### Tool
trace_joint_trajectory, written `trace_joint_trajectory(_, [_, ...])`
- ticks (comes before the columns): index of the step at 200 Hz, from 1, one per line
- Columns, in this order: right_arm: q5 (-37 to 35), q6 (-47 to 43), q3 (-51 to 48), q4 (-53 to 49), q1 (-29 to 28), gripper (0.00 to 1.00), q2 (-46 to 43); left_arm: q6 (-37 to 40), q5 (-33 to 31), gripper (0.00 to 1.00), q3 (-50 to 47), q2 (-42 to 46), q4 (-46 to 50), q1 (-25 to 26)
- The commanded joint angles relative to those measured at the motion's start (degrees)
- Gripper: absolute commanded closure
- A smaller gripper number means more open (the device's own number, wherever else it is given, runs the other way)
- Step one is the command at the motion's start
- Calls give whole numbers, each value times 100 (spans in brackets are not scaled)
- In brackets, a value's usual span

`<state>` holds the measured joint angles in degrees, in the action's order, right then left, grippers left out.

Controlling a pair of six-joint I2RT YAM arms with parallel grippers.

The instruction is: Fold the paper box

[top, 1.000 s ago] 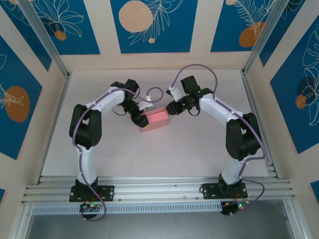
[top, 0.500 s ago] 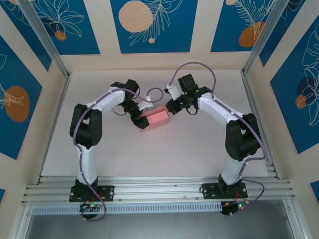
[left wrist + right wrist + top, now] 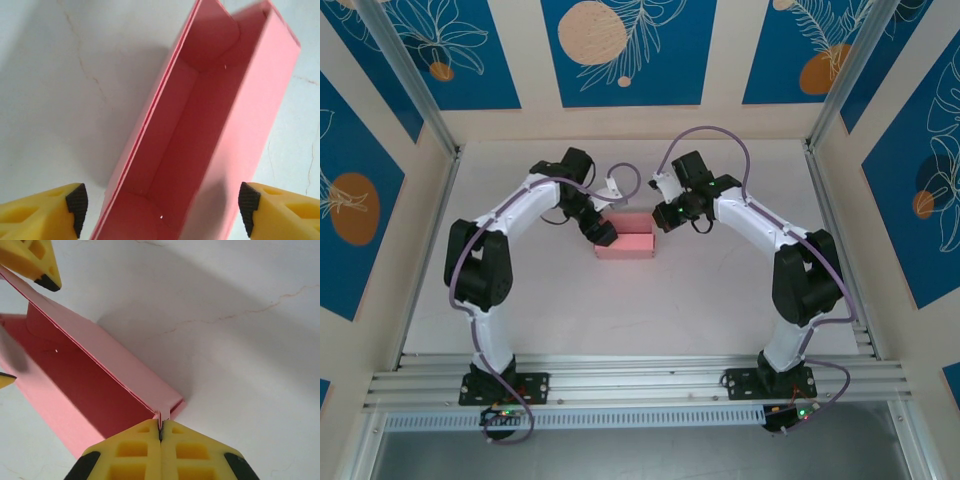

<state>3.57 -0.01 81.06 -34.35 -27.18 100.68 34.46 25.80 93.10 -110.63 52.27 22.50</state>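
Paper box [image 3: 626, 244] mid-fold at the middle of the table [image 3: 710, 300], standing as an open-topped trough.

On the left, the left gripper [image 3: 161, 202] hangs over one end of the box, jaws spread wide, a finger outside each long wall, gripping nothing. On the right, the right gripper [image 3: 160, 430] is closed tight, pinching the thin upright edge at the other end. The step in hand looks like squaring the walls; next, the left jaws probably need to press their end into shape while the right pinch steadies the box.
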Motion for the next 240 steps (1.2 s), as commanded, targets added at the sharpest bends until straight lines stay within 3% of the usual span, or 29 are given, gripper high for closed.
trace_joint_trajectory(1, [18, 442, 147, -156, -94, 100, -197, -132, -83, 23, -160, -60, -33, -85])
trace_joint_trajectory(8, [-7, 449, 155, -160, -120, 100, -179, -139, -101, 23, -169, -105, -17, -79])
trace_joint_trajectory(23, [-102, 434, 163, -184, -165, 100, -130, -64, -30, 10, -240, -77, -52, -79])
trace_joint_trajectory(50, [-216, 408, 181, -201, -165, 100, 15, -13, 72, 1, -469, 308, -425, -88])
trace_joint_trajectory(82, [-174, 414, 177, -152, -174, 100, 55, 178, 100, 0, -363, 474, -315, -88])
trace_joint_trajectory(119, [-164, 380, 243, -177, -174, 100, 138, -15, -301, 0, -611, 859, -692, -79])
trace_joint_trajectory(141, [-165, 370, 282, -195, -174, 100, 190, 167, -233, 0, -1195, 1424, -1244, -75])
trace_joint_trajectory(154, [-134, 370, 309, -204, -174, 100, 204, 650, -145, 0, -1609, 1752, -1418, -19])
trace_joint_trajectory(185, [-70, 388, 357, -186, -178, 100, 241, 1007, -550, 0, -2511, 2372, -2163, 105])
trace_joint_trajectory(240, [-32, 388, 416, -195, -209, 100, 304, 1071, -1071, 0, -2560, 2119, -2252, 356])
